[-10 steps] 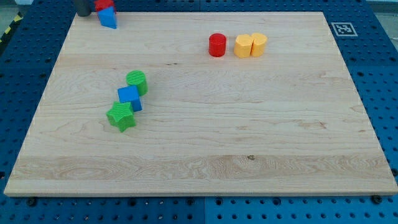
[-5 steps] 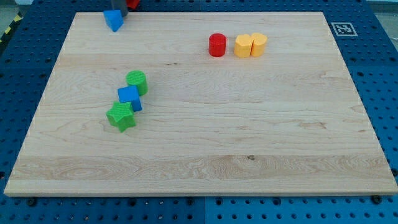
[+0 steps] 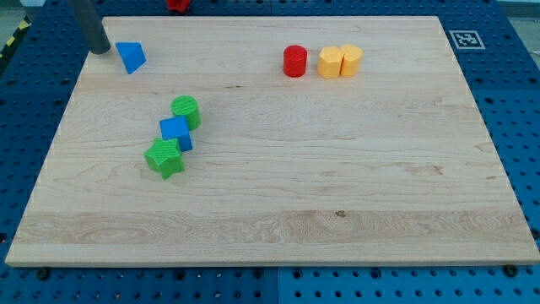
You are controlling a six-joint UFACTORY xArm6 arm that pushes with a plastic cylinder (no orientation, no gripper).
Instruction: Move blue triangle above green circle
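The blue triangle (image 3: 131, 57) lies near the board's top left corner. My tip (image 3: 99, 49) is just left of it, close to the board's left edge, with a small gap between them. The green circle (image 3: 186, 111) stands lower and to the right, well below the triangle. A blue cube (image 3: 175, 133) touches the green circle from below, and a green star (image 3: 164, 158) touches the cube's lower left.
A red cylinder (image 3: 295, 62) and two yellow blocks (image 3: 340, 62) stand side by side at the top middle. A red block (image 3: 177, 4) sits partly cut off at the view's top edge. The wooden board (image 3: 337, 169) lies on a blue pegboard.
The blue triangle has slid down and left from the top edge. My tip has moved to its left. The red block has moved right along the top edge.
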